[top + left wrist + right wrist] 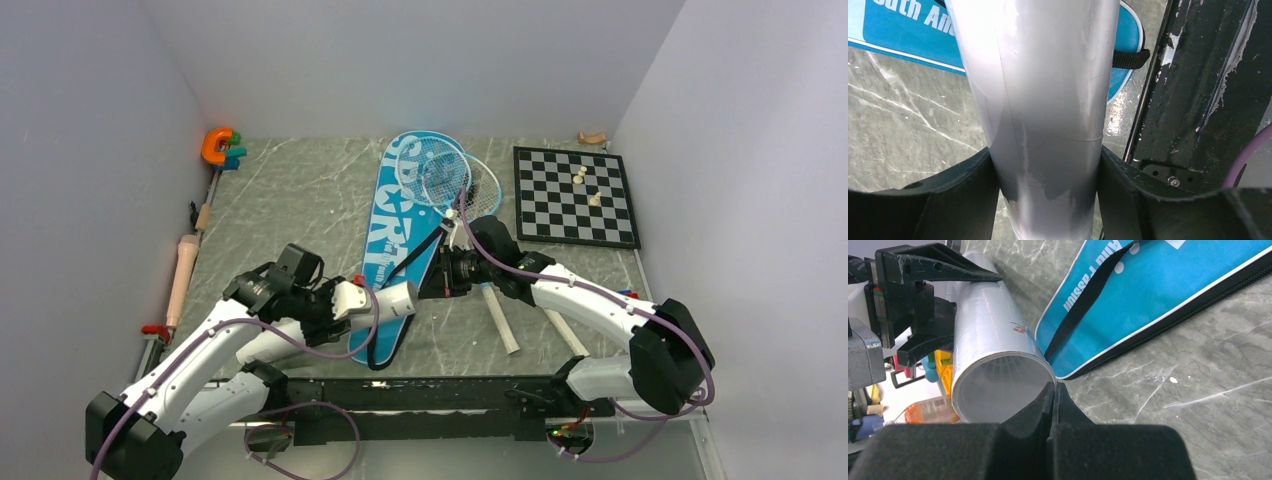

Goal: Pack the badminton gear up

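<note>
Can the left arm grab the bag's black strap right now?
Probably not: the left gripper has its jaws clamped around the white tube, so it is occupied, though the strap lies uncovered close by.

Plain pale walls [400, 60] enclose a grey marbled tabletop [300, 190], evenly lit

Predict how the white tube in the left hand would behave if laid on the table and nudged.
The white tube is round and smooth, so it would probably roll on the flat table. Its open end shows a thin wall, so it is likely light and may dent if the left hand squeezes hard. Its glossy wrap looks slippery.
</note>
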Tool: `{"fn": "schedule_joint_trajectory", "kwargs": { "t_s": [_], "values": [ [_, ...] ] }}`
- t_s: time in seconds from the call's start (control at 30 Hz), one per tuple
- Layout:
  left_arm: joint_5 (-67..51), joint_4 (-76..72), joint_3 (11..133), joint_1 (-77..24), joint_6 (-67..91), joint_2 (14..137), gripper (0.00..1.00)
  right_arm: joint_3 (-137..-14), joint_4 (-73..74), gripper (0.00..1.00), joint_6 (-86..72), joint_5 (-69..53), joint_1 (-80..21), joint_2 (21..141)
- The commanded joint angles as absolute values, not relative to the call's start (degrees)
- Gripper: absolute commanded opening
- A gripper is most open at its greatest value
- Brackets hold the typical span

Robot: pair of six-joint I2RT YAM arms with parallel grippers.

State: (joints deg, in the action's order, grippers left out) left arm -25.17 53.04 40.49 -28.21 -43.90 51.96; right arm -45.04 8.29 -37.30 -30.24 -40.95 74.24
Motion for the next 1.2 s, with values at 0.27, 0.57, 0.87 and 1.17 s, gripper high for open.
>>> {"fn": "schedule_joint_trajectory", "kwargs": {
  "t_s": [0.27, 0.57, 0.87, 1.17],
  "values": [
    [-28.40, 49.47, 43.38, -28.12, -42.36, 51.34, 0.58, -47.15, -1.33, 0.00, -38.81, -36.86, -42.20, 75.08],
    [-28.90, 48.15, 46.47, -28.18, -44.36, 52.33, 0.54, -46.85, -4.01, 0.00, -38.33, -40.72, -42.19, 72.99],
    [-30.02, 47.99, 46.23, -28.21, -43.69, 52.19, 0.55, -45.75, -7.49, 0.00, -39.88, -41.76, -42.23, 73.55],
    [-29.53, 46.29, 45.71, -28.21, -41.74, 52.90, 0.55, -45.90, -5.91, 0.12, -38.52, -37.07, -43.09, 72.65]
  ]
}}
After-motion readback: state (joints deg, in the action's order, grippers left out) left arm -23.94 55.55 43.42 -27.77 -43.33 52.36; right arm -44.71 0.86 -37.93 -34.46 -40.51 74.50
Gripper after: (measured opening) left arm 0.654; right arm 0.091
